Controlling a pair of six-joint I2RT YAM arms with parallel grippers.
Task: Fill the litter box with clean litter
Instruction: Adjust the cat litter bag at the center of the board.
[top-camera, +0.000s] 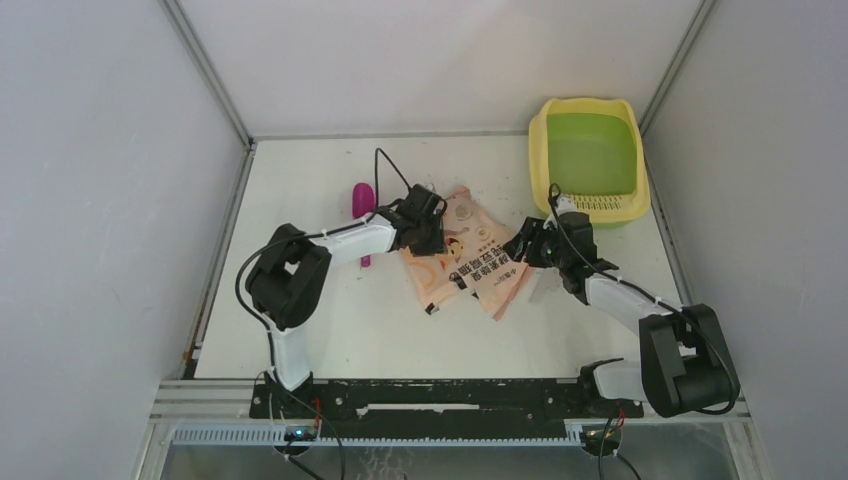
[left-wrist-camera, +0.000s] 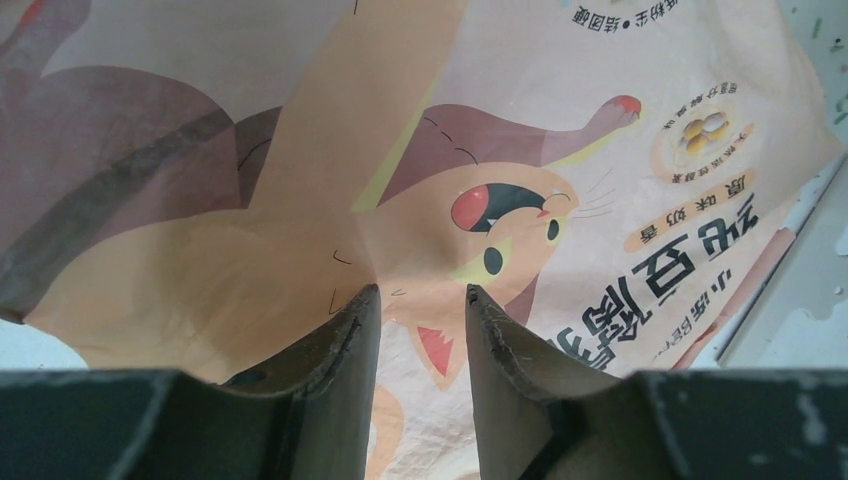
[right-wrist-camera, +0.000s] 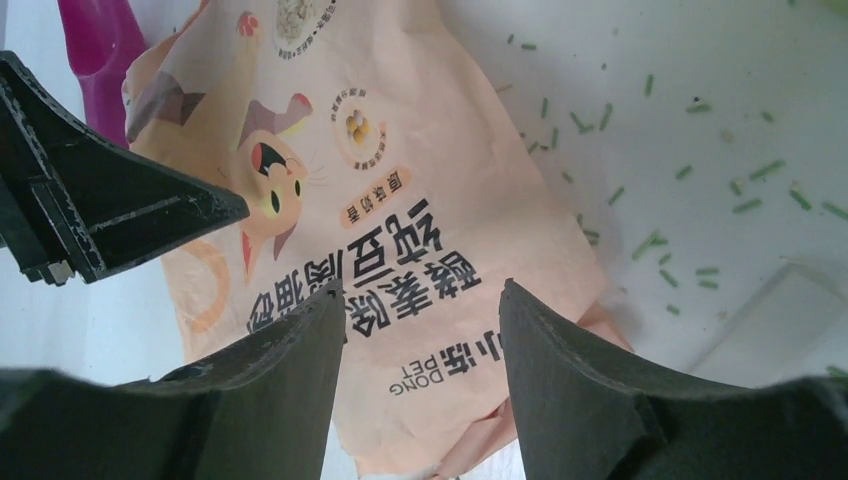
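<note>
The litter box (top-camera: 545, 130), with a pale yellow rim, green basin and slotted step, stands at the back right. I see no litter in its basin. Several small green litter granules (right-wrist-camera: 650, 242) lie loose on the table. The peach-pink printed bag (top-camera: 470, 258) lies flat mid-table. My left gripper (top-camera: 432, 228) is part shut with its tips low over the bag's cat print (left-wrist-camera: 500, 215), where the bag puckers, and the bag shows in the gap (left-wrist-camera: 420, 295). My right gripper (top-camera: 520, 246) is open over the bag's lower printed end (right-wrist-camera: 422, 290).
A magenta scoop (top-camera: 362, 208) lies left of the bag, behind the left arm, and its edge shows in the right wrist view (right-wrist-camera: 100, 45). A left gripper finger (right-wrist-camera: 120, 205) shows close by in that view. Grey enclosure walls surround the table.
</note>
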